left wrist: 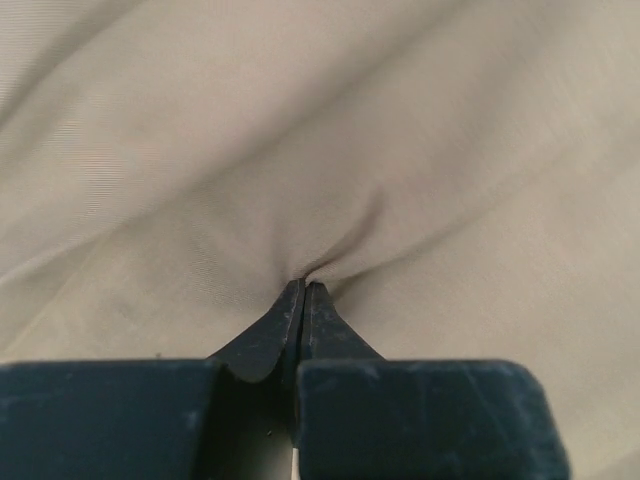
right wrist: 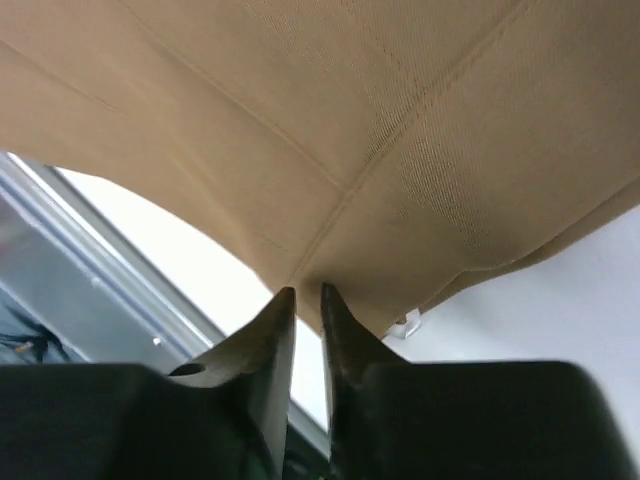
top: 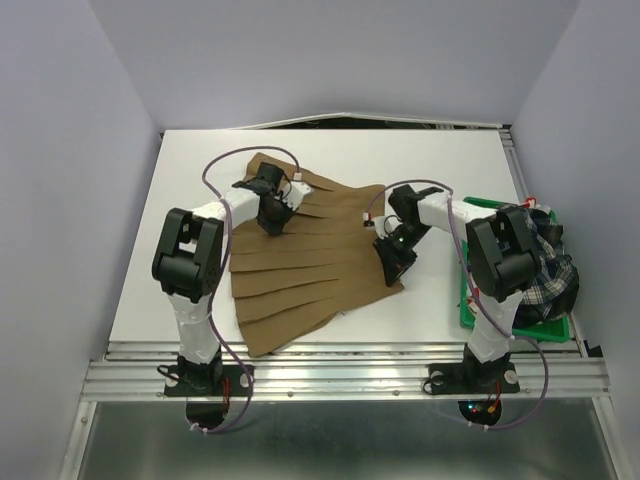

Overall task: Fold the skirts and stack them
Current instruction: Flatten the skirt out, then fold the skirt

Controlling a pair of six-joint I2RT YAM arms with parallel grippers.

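Two arms down on one garment in the overhead view: tan skirt (top: 310, 265) spread flat, pleats fanned, across the middle of the desk (top: 400, 160), likely laid out this way for a clean fold. Left fingers (top: 272, 222) planted on its far-left part, right fingers (top: 392, 262) at its right-hand edge, well apart from each other. Plaid skirt (top: 548, 280) bunched in the green tray (top: 468, 308) at the desk's right edge, waiting its turn by the look of it; no flowered one to be made out for certain. From the left wrist: left fingers (left wrist: 270, 335) pressed fully together, a small pucker of tan skirt (left wrist: 400, 150) drawn into the tips, creases fanning out from the pinch, so a firm nip on a fold of cloth. From the right wrist: right fingers (right wrist: 268, 335) closed to a thin slit, tips meeting the hem of the tan skirt (right wrist: 400, 130) at a seam's end; seems to let go of the edge, with cloth raised clear of the white desk beyond. Judged as the moment before the first fold, with nothing stacked yet.
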